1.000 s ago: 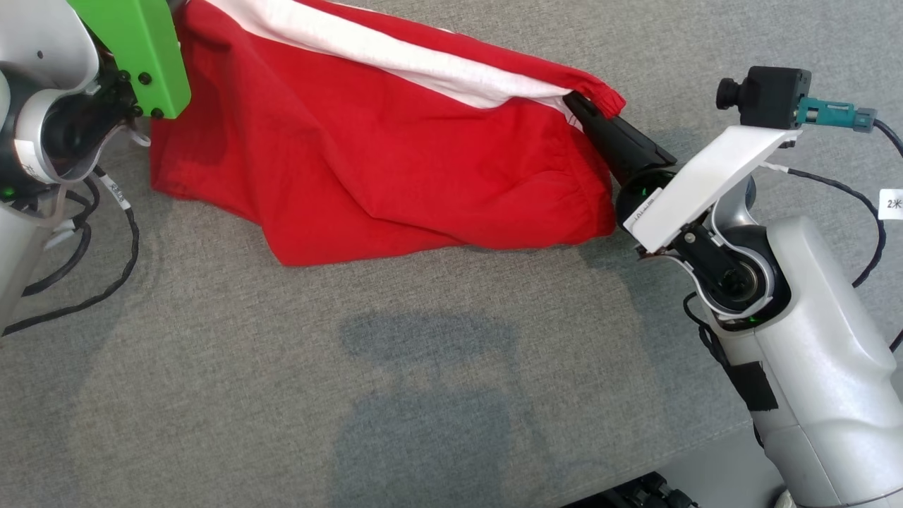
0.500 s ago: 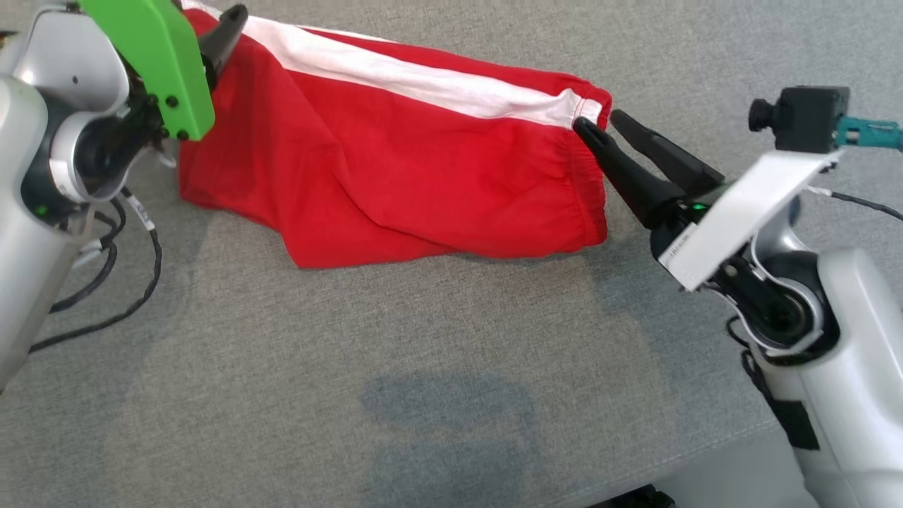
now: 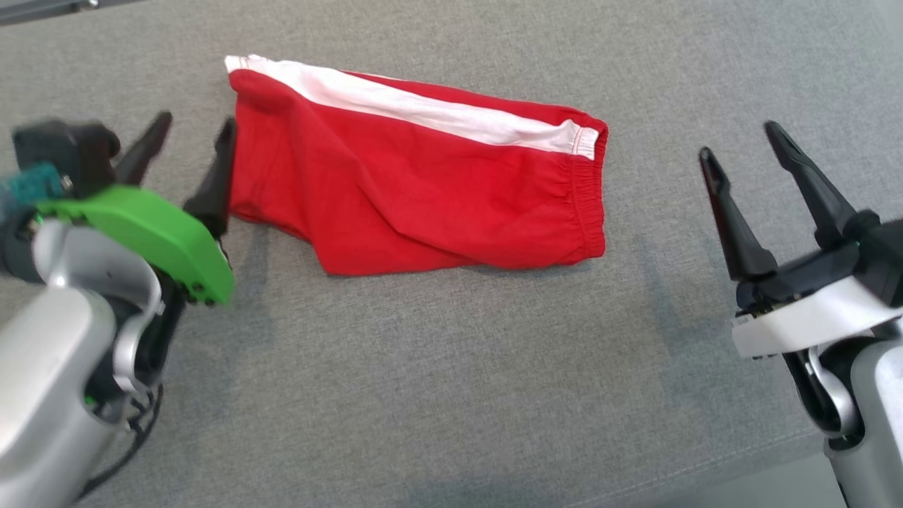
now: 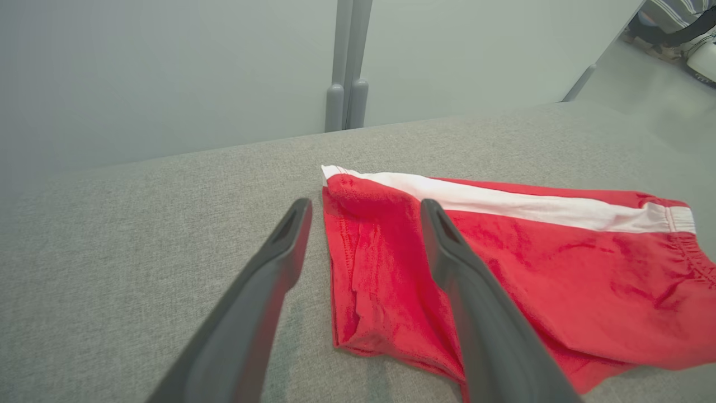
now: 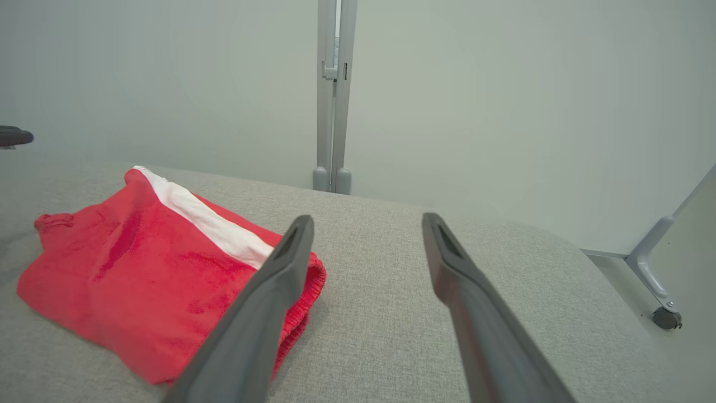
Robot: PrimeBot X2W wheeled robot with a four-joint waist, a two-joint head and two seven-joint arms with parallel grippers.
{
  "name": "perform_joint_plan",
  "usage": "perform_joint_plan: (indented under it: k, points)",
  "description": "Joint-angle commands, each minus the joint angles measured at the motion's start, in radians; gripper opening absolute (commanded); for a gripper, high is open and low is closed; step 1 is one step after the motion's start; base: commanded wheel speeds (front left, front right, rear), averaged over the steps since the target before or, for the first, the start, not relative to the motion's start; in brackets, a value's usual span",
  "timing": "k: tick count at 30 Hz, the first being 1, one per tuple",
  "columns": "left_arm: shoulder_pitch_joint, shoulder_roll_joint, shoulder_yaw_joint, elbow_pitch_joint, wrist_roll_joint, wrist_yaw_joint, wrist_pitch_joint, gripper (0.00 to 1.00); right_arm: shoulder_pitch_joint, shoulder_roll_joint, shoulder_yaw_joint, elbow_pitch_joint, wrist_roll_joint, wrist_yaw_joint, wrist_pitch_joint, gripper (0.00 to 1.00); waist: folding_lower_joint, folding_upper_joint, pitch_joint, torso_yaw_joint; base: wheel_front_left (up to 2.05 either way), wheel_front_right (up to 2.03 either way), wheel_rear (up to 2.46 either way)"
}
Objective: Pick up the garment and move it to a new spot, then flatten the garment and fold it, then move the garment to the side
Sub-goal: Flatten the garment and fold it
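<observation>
Head cam: red shorts (image 3: pixel 423 190) lie on the grey pad (image 3: pixel 451 381), up toward 12 o'clock from centre. White stripe (image 3: pixel 423 109) runs along the far edge, waistband (image 3: pixel 589 190) at the 3 o'clock end, leg hem (image 3: pixel 240 169) at the 9 o'clock end.

L gripper (image 3: pixel 197 121) sits at 9 o'clock of the cloth, jaws spread wide, nothing in them. One finger is right by the hem; can't tell if it brushes it. R gripper (image 3: pixel 740 141) is out at 3 o'clock, also wide apart and empty, well clear of the waistband.

L wrist cam agrees: the fingers straddle the hem corner, w/ the red shorts (image 4: pixel 531 268) running off toward 3.

My read: drop-off's done, flattening is the job now. Cloth isn't flat. There's a diagonal ridge (image 3: pixel 367 212) thru the middle, and the near edge slants and looks tucked under at approx 6 o'clock.

Plan: bring the R side in first, then go low w/ both. Pinch the near corners, all layers, pull evenly 9 vs 3, then lay it down. Risks: catching only the top layer, or dragging the whole thing off its spot.
</observation>
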Motion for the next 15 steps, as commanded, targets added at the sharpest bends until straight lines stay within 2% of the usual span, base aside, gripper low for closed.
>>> perform_joint_plan:
  k: [1, 7, 12, 15]
  points:
    - [0.034, -0.01, 0.004, 0.003, 0.012, 0.009, -0.043, 1.0, 0.027, 0.008, -0.015, 0.017, -0.039, 0.0, -0.036, 1.0, 0.0, 0.0089, -0.031, 0.024, 0.0, 0.0, 0.0]
    - [0.106, -0.079, -0.001, 0.095, 0.049, -0.012, -0.219, 1.0, 0.089, 0.082, -0.108, 0.082, -0.19, 0.0, -0.193, 1.0, 0.0, 0.0089, -0.059, 0.055, 0.0, 0.0, 0.0]
    - [0.082, -0.157, -0.004, 0.225, 0.026, -0.061, -0.289, 1.0, 0.12, 0.196, -0.21, 0.096, -0.258, 0.0, -0.231, 1.0, 0.0, 0.0089, -0.065, 0.066, 0.0, 0.0, 0.0]
    - [0.076, -0.202, -0.015, 0.309, 0.001, -0.105, -0.293, 1.0, 0.147, 0.235, -0.227, 0.098, -0.281, 0.0, -0.23, 1.0, 0.0, 0.0089, -0.072, 0.059, 0.0, 0.0, 0.0]
